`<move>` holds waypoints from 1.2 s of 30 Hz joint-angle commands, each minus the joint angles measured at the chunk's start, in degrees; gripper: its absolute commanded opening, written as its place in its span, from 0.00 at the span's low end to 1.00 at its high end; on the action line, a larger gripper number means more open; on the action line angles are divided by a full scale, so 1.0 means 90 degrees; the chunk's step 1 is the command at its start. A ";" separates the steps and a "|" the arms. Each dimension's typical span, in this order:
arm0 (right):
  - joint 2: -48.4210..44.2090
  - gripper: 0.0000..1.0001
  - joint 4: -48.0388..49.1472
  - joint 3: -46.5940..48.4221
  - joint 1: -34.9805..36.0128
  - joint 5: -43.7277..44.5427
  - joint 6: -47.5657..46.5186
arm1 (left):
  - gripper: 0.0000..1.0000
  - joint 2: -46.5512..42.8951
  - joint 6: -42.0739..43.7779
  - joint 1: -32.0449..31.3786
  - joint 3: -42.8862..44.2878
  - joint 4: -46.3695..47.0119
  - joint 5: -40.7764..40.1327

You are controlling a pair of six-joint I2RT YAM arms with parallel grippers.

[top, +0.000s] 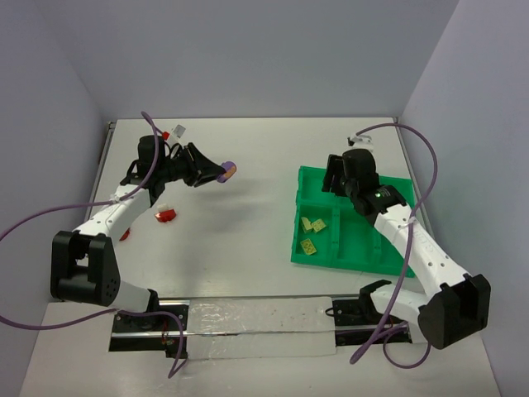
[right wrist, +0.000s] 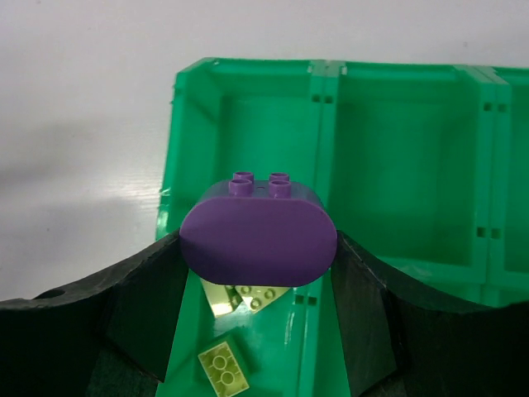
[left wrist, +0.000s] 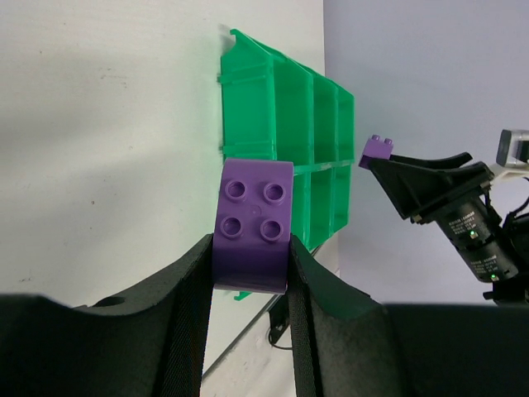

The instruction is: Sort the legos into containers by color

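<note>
My left gripper (top: 216, 174) hangs above the table's left half, shut on a purple lego (top: 226, 172) with a rounded end. In the left wrist view that brick (left wrist: 254, 223) sits studs-up between the fingers (left wrist: 186, 289). My right gripper (right wrist: 258, 252) is shut on a second purple lego (right wrist: 258, 231), over the far-left part of the green tray (right wrist: 248, 70). Pale yellow-green legos (right wrist: 221, 368) lie in the near-left container, also in the top view (top: 313, 225). Two red legos (top: 168, 216) lie on the table by the left arm.
The green tray (top: 347, 263) lies right of centre, with the right gripper (top: 332, 182) over its far-left part. White cable plugs with red tips sit on the two grippers. A rail strip (top: 248, 327) runs along the near edge.
</note>
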 commanded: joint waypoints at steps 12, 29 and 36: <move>-0.0421 0.54 0.0398 -0.0585 -0.0428 -0.0047 0.0535 | 0.00 -0.0061 0.0242 0.0005 0.0251 -0.0389 -0.0256; -0.1575 0.69 -0.1109 -0.1862 -0.0544 0.0892 0.2244 | 0.00 0.0055 0.0393 -0.0028 0.0581 -0.0875 -0.0838; -0.1896 0.98 -0.1154 -0.1728 -0.0544 0.1145 0.2257 | 0.00 0.0035 0.0491 -0.0034 0.0773 -0.0936 -0.0967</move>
